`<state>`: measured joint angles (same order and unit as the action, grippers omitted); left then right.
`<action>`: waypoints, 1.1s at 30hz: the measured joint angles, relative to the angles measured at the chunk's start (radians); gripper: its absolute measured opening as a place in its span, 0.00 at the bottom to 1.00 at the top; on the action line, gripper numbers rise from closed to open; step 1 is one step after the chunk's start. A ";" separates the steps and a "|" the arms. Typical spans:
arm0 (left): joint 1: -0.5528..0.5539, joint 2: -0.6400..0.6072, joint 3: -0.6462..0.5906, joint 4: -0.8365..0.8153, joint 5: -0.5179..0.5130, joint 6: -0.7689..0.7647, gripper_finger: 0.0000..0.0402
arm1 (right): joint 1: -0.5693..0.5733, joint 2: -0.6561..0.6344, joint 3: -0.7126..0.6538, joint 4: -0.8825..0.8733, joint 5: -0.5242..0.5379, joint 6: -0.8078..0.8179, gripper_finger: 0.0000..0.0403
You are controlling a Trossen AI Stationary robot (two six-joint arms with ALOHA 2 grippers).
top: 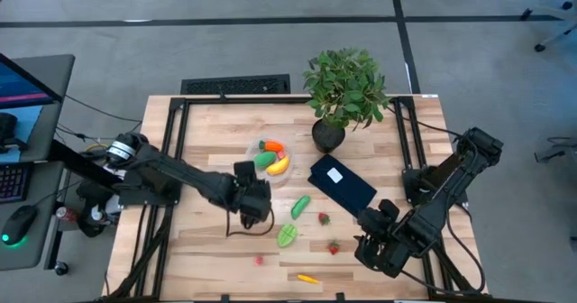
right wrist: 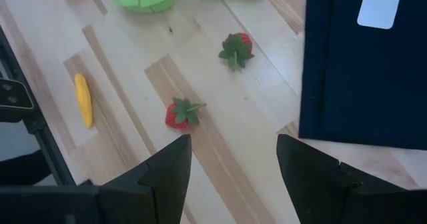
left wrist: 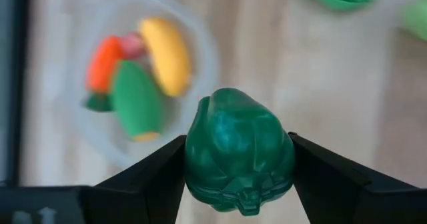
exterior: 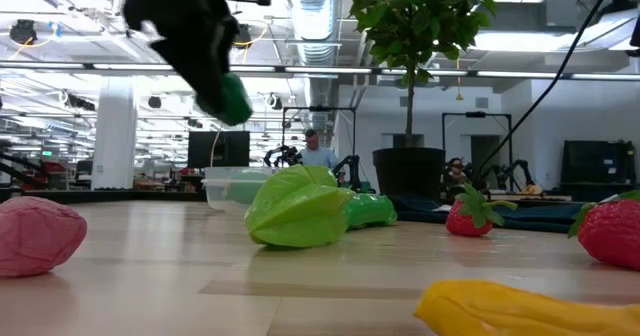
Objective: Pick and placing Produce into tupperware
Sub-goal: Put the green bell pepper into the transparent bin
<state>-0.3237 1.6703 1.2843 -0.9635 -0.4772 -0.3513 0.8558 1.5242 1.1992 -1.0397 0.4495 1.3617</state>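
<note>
My left gripper (left wrist: 237, 143) is shut on a dark green toy pepper (left wrist: 238, 159), held in the air just near of the clear round tupperware (top: 270, 160). In the tupperware (left wrist: 80, 127) lie an orange carrot (left wrist: 104, 64), a green piece (left wrist: 135, 97) and a yellow banana (left wrist: 165, 54). A cucumber (top: 300, 206), a light green fruit (top: 287, 235), two strawberries (right wrist: 235, 49) (right wrist: 181, 113), a pink piece (top: 259, 260) and a yellow piece (top: 307, 279) lie on the table. My right gripper (right wrist: 233, 144) hangs open over the near right part of the table. My left gripper pinches the dark green pepper by its two sides (left wrist: 193, 159), one finger (left wrist: 160, 167) on each flank, the stalk end toward the camera. In the low view the pepper (exterior: 235, 101) hangs at the fingers' lower end, lifted clear of the table.
A dark blue flat rectangle with a white label (top: 343, 183) lies right of the tupperware. A leafy potted plant (top: 344, 88) stands at the far edge. Bare wood shows on the table's left and far left part (top: 203, 127).
</note>
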 joint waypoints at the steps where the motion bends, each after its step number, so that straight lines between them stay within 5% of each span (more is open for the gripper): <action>1: 0.015 0.000 0.003 0.000 -0.016 0.013 0.59 | 0.000 0.000 0.000 0.001 0.000 0.000 0.53; 15: 0.230 0.000 0.005 0.081 -0.084 0.167 0.59 | 0.000 0.000 0.000 0.015 0.049 0.045 0.53; 33: 0.380 0.000 -0.025 0.382 0.049 0.288 0.59 | 0.000 0.002 0.000 0.032 0.111 0.064 0.53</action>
<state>0.0564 1.6707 1.2594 -0.5815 -0.4278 -0.0637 0.8558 1.5257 1.1988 -1.0081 0.5606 1.4254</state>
